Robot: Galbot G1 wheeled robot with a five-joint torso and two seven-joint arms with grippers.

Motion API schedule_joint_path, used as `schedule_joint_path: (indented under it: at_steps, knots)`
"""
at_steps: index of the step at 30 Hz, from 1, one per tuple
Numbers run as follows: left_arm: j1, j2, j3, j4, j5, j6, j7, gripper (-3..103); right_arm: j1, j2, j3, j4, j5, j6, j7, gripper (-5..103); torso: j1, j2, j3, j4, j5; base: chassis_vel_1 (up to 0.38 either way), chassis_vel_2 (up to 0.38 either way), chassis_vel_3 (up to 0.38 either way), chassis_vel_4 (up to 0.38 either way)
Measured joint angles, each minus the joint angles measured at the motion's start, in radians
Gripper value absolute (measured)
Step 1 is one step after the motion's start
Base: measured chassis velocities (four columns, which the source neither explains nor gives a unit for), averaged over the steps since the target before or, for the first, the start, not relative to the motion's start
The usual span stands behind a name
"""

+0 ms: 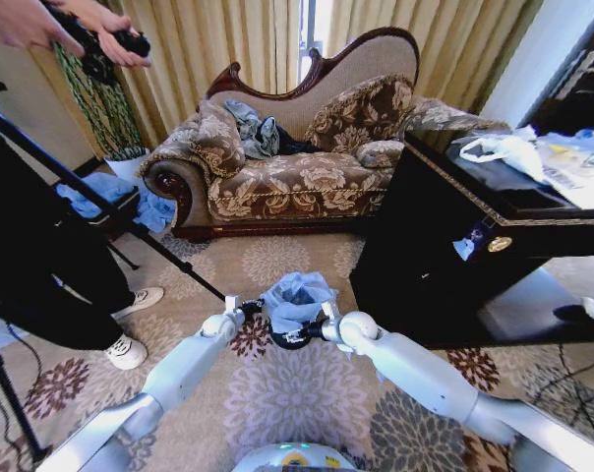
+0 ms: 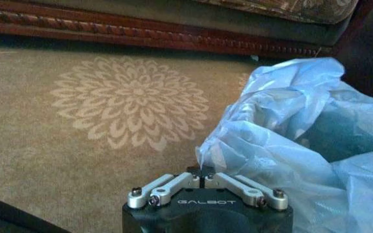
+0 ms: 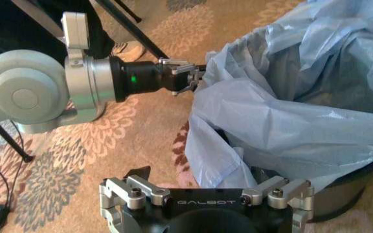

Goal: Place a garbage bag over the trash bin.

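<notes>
Head view puts the garbage bag (image 1: 295,298) bunched over the trash bin (image 1: 293,340) before you; left gripper (image 2: 201,174) pinches its edge, right gripper (image 3: 207,190) stands spread. Pull unevenly and the film may tear or slip free.

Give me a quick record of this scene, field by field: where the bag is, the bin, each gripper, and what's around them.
bag: garbage bag, pale blue, bunched over the bin's top
bin: trash bin, black, on patterned carpet, mostly covered
left gripper: shut on the bag's edge, at the bin's left side
right gripper: open, at the bin's right side, nothing held between its fingers
surroundings: sofa behind, dark cabinet to the right
</notes>
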Motion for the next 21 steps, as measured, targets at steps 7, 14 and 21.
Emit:
schedule_joint_path:
  at_steps: [7,14,21]
  knots:
    - [0.0,0.001,0.0,0.004,0.0,-0.001,0.001,0,-0.014,0.013,0.008,-0.001,0.005,0.014,-0.001,100,0.0,0.0,0.0,0.0,0.0,0.0,0.0,0.0,0.0]
    - [-0.001,0.001,-0.001,0.009,0.0,-0.003,0.002,0,-0.022,0.007,0.015,0.02,0.022,0.016,-0.002,100,0.0,0.0,0.0,0.0,0.0,0.0,0.0,0.0,0.0]
    - [-0.003,-0.003,-0.001,0.01,0.001,-0.003,0.002,0,-0.031,0.002,0.028,0.047,0.041,0.013,0.002,100,0.0,0.0,0.0,0.0,0.0,0.0,0.0,0.0,0.0]
